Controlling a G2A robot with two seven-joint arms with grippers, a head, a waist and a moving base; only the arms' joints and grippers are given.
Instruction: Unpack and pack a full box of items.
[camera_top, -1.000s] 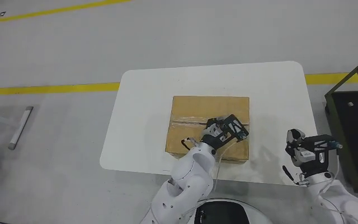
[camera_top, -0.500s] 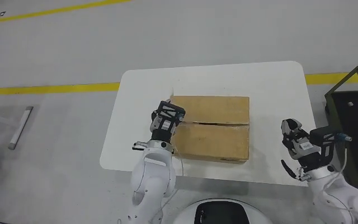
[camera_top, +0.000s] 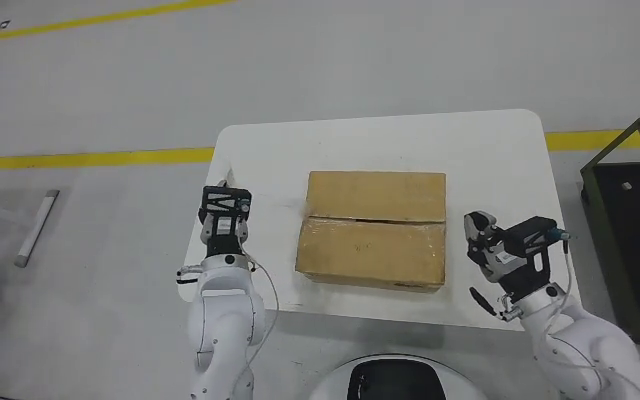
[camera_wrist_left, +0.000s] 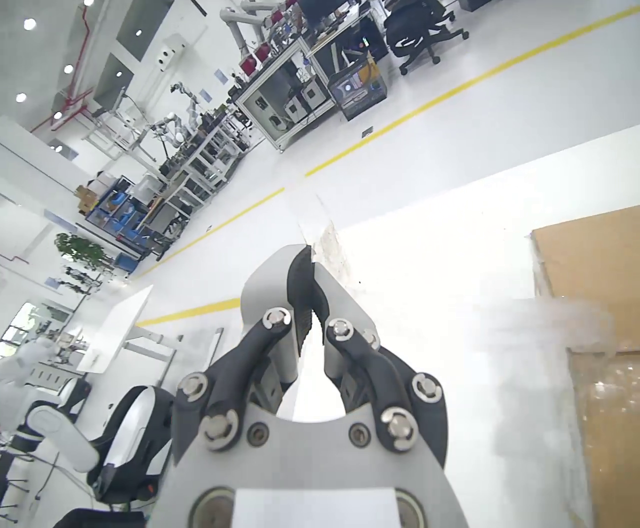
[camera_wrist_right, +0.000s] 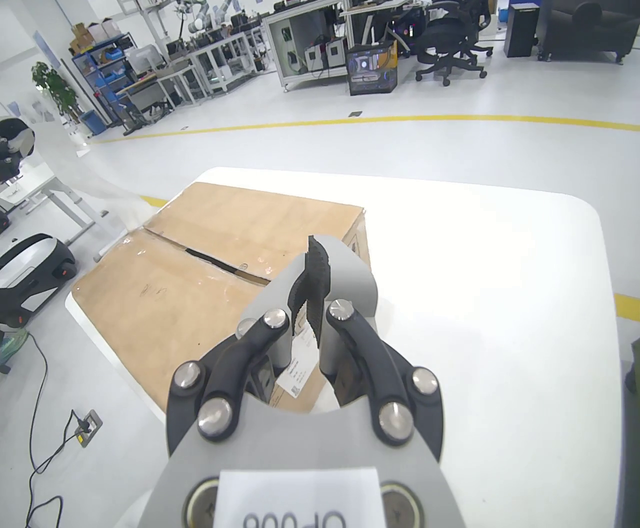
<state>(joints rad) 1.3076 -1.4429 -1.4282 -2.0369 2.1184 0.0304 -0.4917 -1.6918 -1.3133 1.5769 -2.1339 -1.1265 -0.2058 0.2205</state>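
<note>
Trailing tape (camera_wrist_right: 100, 180), box (camera_top: 375, 225) on white table (camera_top: 480, 150), yellow-lined floor (camera_top: 150, 80)

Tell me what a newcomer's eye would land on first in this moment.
A brown cardboard box sits in the middle of the white table, flaps down, with a dark gap along the centre seam. A strip of clear tape stretches from one end of the box to the left gripper, which is pinched shut on it beside the box. The right gripper hangs shut and empty off the box's other end.
</note>
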